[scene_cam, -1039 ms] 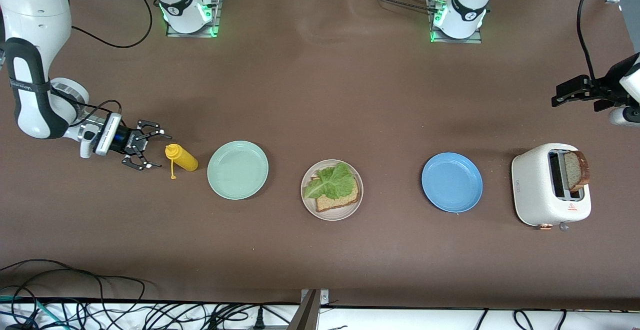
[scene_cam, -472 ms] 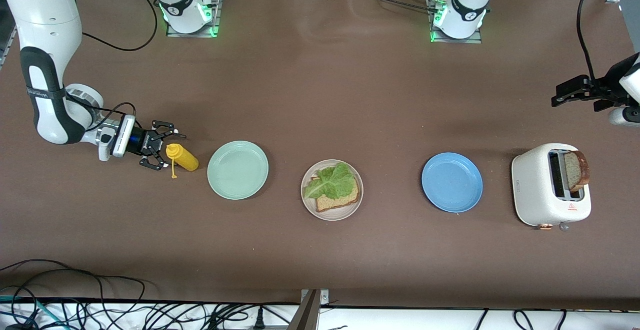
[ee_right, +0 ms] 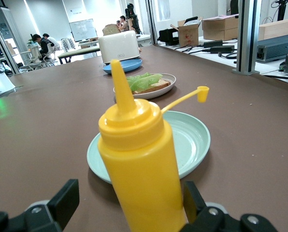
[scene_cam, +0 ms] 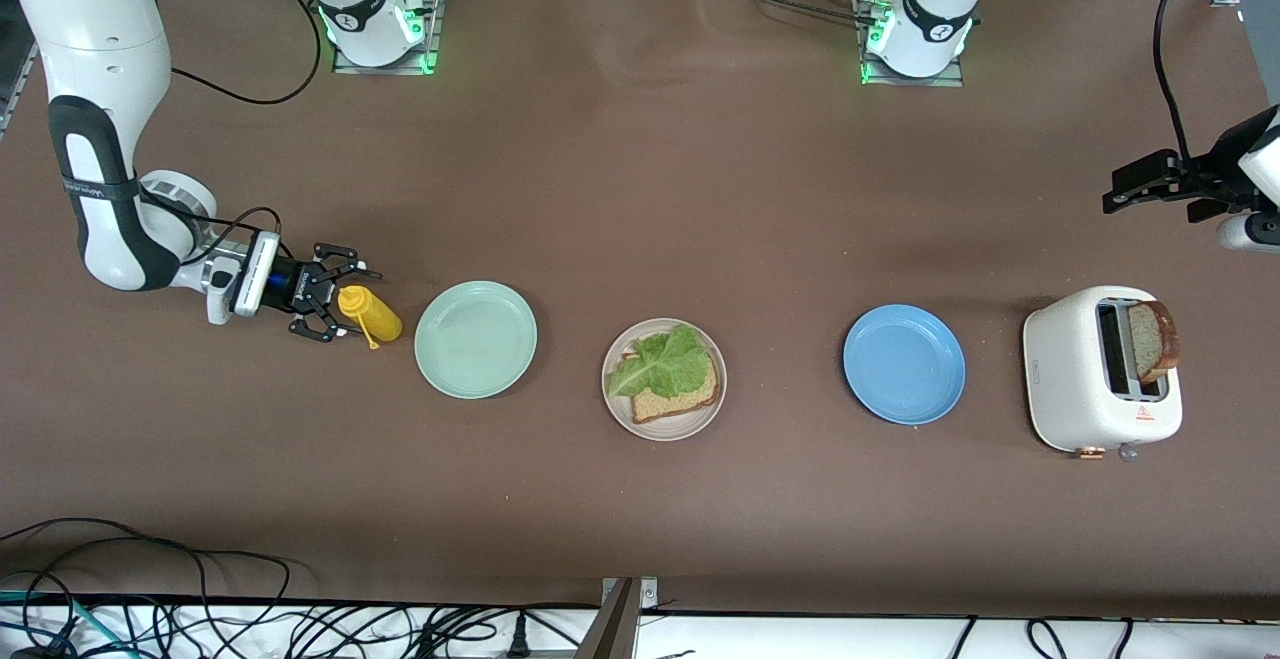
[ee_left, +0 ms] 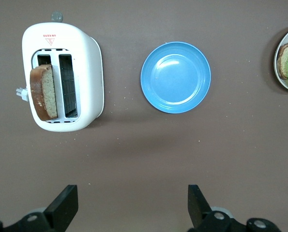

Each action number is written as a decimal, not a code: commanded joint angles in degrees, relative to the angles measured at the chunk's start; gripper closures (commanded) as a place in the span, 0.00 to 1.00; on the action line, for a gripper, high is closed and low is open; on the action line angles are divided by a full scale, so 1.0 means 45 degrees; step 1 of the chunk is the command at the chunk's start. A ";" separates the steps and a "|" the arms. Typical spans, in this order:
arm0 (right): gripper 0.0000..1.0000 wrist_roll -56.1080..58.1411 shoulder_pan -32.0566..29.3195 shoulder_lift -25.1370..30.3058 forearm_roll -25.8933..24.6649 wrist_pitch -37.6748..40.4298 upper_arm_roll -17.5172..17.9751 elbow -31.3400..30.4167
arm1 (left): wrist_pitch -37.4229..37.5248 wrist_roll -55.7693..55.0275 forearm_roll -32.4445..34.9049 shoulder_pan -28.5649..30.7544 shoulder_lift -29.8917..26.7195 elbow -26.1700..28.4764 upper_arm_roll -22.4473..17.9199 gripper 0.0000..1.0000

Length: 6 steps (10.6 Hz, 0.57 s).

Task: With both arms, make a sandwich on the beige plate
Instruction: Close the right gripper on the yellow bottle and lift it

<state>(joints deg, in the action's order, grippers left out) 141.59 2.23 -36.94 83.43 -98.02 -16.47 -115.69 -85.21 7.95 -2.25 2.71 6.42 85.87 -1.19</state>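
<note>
Three plates in row along table. Front: right gripper (scene_cam: 333,307), previously short of yellow bottle (scene_cam: 371,314), now straddles it, jaws released; bottle nudged. Beige plate (scene_cam: 664,427) mid-table holds bread, lettuce. Left wrist: left gripper (ee_left: 132,205) spread, waiting over table near toaster (ee_left: 62,83). Right wrist: bottle between fingers; sauce grab imminent.

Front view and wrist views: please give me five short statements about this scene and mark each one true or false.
1. The lettuce leaf lies on a bread slice on the beige plate. True.
2. The toaster is empty. False: a slice of bread stands in one slot.
3. The right pincer has its fingers on either side of the yellow squeeze bottle. True.
4. The blue plate holds the second slice. False: it holds nothing.
5. The left pincer grips the toaster. False: it hangs open above the table.
</note>
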 commanded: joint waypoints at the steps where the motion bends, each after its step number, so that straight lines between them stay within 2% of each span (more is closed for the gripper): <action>1: 0.24 0.0176 -0.0144 -0.0189 0.0269 -0.0111 0.0339 0.0220 | 0.0127 0.0088 0.0130 0.0061 0.0135 -0.0333 0.0070 0.00; 2: 0.54 0.0176 -0.0144 -0.0189 0.0250 -0.0228 0.0359 0.0239 | 0.0127 0.0088 0.0130 0.0061 0.0135 -0.0333 0.0070 0.00; 3: 0.78 0.0157 -0.0144 -0.0169 0.0250 -0.0229 0.0360 0.0240 | 0.0127 0.0088 0.0149 0.0061 0.0135 -0.0333 0.0070 0.00; 4: 0.88 0.0138 -0.0144 -0.0150 0.0211 -0.0229 0.0360 0.0240 | 0.0127 0.0088 0.0130 0.0061 0.0135 -0.0333 0.0070 0.00; 6: 0.95 -0.0115 -0.0144 -0.0092 0.0191 -0.0248 0.0360 0.0240 | 0.0127 0.0088 0.0130 0.0061 0.0135 -0.0333 0.0070 0.00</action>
<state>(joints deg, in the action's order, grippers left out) 141.56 2.23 -36.98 83.56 -98.77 -15.55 -115.35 -85.21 7.95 -2.25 2.71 6.43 85.87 -1.19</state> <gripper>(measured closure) 0.678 0.000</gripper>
